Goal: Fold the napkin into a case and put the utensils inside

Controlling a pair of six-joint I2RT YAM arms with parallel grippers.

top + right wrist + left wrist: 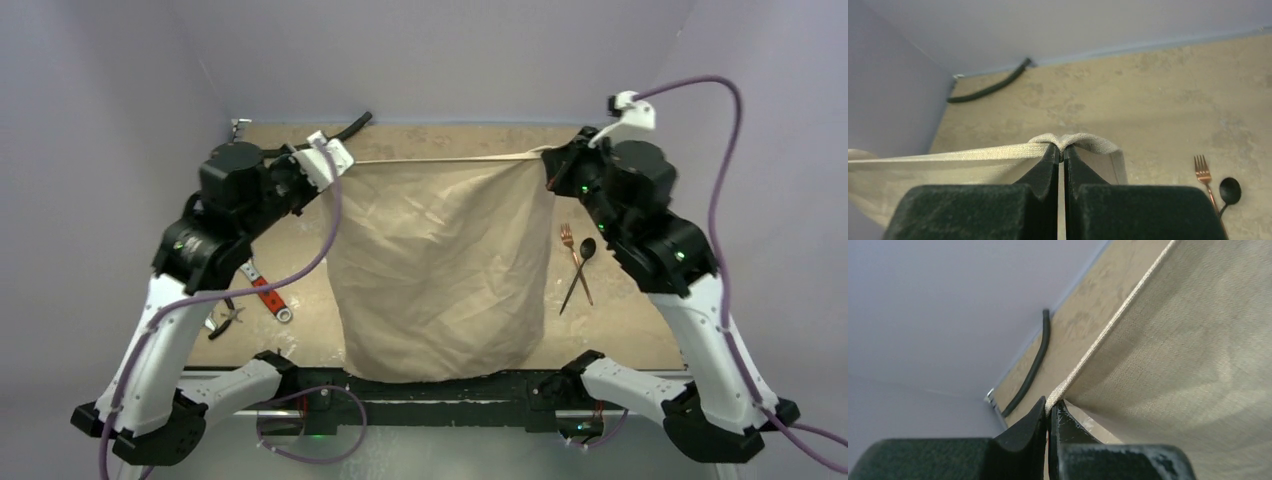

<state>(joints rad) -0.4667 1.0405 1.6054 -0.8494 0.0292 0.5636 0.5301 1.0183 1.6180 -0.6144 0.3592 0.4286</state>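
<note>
Left gripper [347, 160], right gripper [548, 153] pinch napkin [440, 270] corners, cloth hanging between; fork [568, 238] and spoon [586, 248] lie near right edge of table [625, 315].

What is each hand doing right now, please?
Left hand: closed, holding one top corner of the napkin.
Right hand: closed, holding the napkin's other top corner.

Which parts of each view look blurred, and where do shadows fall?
Top view: even light, soft crease shadows on the napkin. Left wrist view: left claw blurred, napkin weave sharp. Right wrist view: right claw dark and soft, fork crisp.
</note>
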